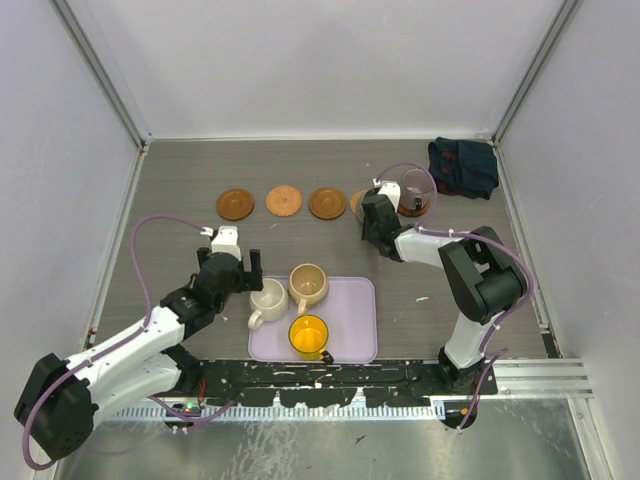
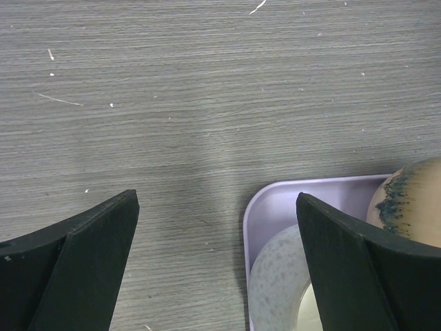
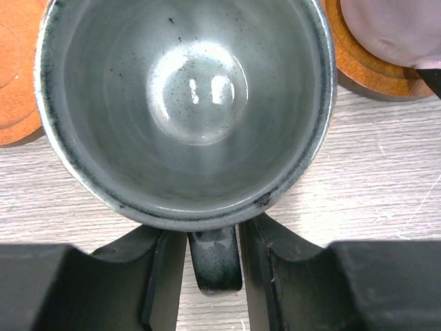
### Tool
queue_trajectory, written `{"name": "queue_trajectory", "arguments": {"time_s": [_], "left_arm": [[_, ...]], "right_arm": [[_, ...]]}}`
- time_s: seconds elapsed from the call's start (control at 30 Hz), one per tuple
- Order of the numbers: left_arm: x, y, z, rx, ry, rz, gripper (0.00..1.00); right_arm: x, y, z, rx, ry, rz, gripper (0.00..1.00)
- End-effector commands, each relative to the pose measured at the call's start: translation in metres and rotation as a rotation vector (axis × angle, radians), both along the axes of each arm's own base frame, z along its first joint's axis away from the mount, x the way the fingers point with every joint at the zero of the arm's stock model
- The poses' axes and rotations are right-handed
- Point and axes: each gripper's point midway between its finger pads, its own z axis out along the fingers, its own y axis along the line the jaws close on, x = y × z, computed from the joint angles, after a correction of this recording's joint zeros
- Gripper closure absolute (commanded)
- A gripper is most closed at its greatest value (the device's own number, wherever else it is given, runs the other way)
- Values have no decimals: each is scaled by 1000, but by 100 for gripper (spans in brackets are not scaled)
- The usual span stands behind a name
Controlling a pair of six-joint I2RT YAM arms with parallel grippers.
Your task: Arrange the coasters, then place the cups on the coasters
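Top view: bench point(image 1: 180, 180), grey wood-grain. Toward the far edge, a row of coasters: brown coaster point(image 1: 236, 204), then an orange-tan coaster, then another brown one, then a fourth coaster point(image 1: 356, 200) partly hidden by the right arm, all bare. At the right end of the row, a mauve cup point(image 1: 415, 185) stands on a dark coaster point(image 1: 412, 209). Right pincer point(image 1: 380, 202) sits between the fourth coaster and the mauve cup. Dark cloth point(image 1: 463, 167) at the far right corner. Lavender tray point(image 1: 355, 300) at the near edge, middle, holding cream cup point(image 1: 268, 298), tan cup point(image 1: 308, 285) and yellow cup point(image 1: 309, 335). Left pincer point(image 1: 230, 257) is just off the tray's left side, fingers spread wide, empty. Left wrist view: left pincer point(image 2: 217, 198) stands apart over bare bench, with the lavender tray point(image 2: 275, 196) corner, the cream cup point(image 2: 279, 276) and the tan cup point(image 2: 413, 200) by its right finger. Right wrist view: grey-green cup point(image 3: 186, 103) seen from above, upright, between the fourth coaster point(image 3: 14, 76) and the dark coaster point(image 3: 358, 69) that bears the mauve cup point(image 3: 400, 27). Right pincer point(image 3: 213, 234) fingers lie close on either side of the cup's handle point(image 3: 215, 269); whether they are clamped on it cannot be told.
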Motion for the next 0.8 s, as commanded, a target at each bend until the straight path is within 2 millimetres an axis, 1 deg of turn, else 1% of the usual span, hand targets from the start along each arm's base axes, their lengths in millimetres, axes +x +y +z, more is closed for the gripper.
{"name": "queue_trajectory", "arguments": {"time_s": [0.0,0.2,0.3,0.37,0.5,0.63,0.77], "left_arm": [[1,-2,1,-17,-8,1,2],[1,-1,0,-18,-5,2,2],[0,-1,0,-18,-4,1,2],[0,-1,0,-19,-5,2,2],[0,-1,1,-22,-9,3,2],[-1,0,0,-24,-8,4,2],[-1,0,1,-28,-11,5,2]], "right_arm": [[17,4,22,37,-109,-42,63],[20,4,25,23,-136,-35,88],[24,4,28,-5,-146,-15,94],[28,5,34,-21,-161,2,98],[35,7,52,-40,-195,28,99],[42,14,78,-40,-215,56,99],[49,20,109,-39,-232,83,99]]}}
